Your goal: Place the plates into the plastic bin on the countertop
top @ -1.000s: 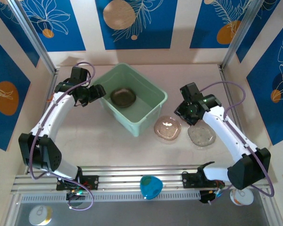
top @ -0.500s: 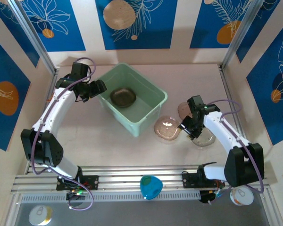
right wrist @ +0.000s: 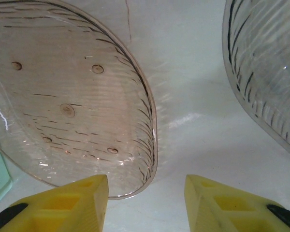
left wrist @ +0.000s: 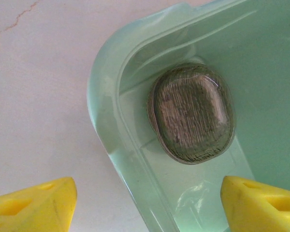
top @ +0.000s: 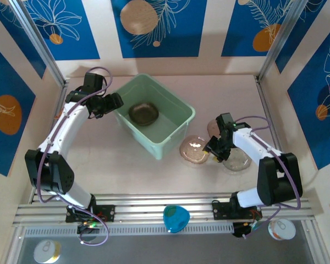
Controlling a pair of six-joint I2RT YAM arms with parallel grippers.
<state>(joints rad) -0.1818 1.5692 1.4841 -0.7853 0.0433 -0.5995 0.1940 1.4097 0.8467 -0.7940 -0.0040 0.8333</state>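
In the right wrist view the pinkish plate (right wrist: 63, 96) runs off at 9 and 12 o'clock, the clear plate (right wrist: 268, 67) at 3. From above, the right arm (top: 253, 144) hides part of a third plate (top: 212, 128). How many lie in the stacked plates (left wrist: 192, 112) cannot be told.

The pale countertop (top: 121, 165) carries the mint bin (top: 140, 136), with a pinkish plate (top: 195, 149) and a clear plate (top: 237, 161) lying beside it

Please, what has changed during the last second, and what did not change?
The right gripper came down toward the pinkish plate, now open at its rim; nothing was gripped or released. The left gripper barely shifted, open at a corner of the plastic bin. Bin and clear plate stayed put.
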